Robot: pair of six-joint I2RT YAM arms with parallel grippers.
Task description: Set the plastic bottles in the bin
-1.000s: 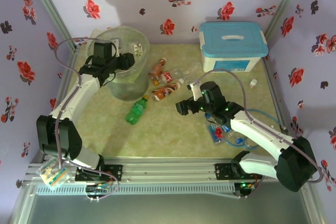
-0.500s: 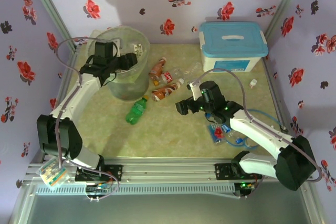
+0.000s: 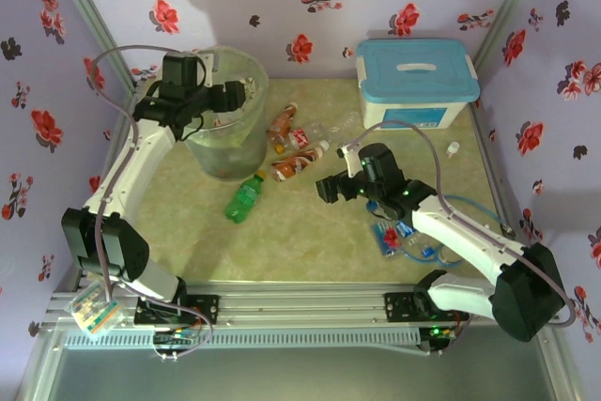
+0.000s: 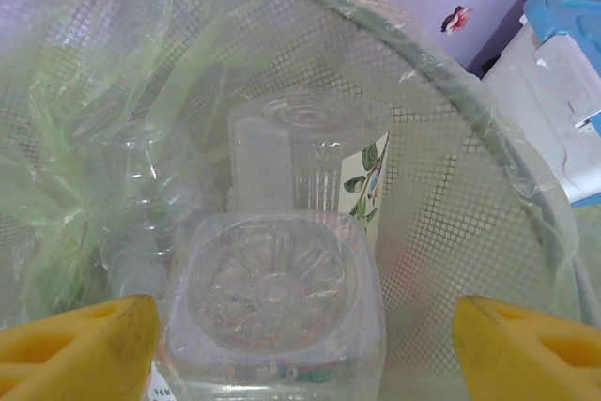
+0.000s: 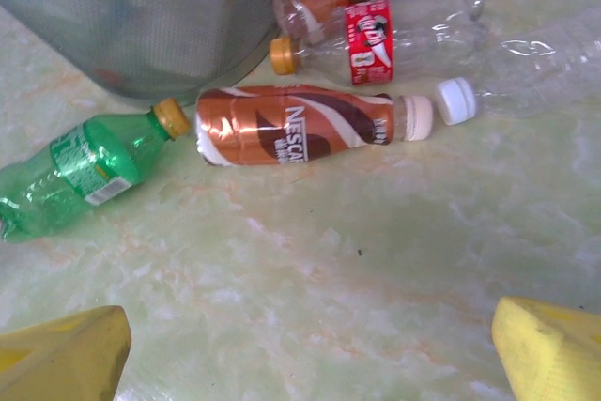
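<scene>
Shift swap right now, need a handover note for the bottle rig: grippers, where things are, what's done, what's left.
Left gripper: open, holding nothing, above the bin.
Right gripper: open, empty, above the table near the brown bottle.
Done: at least two clear bottles lie in the bin.
Left: green bottle, the brown one, the red-label bottle and a few more beside the bin; a blue-and-red-labelled cluster beside the right arm.

bin [image 3: 235,157] set rear left | box [image 3: 416,82] set rear right | bottles [image 4: 277,298] held inside bin | bottle cluster [image 3: 293,146] laid just right of bin | lone bottle [image 3: 246,196] laid before bin
</scene>
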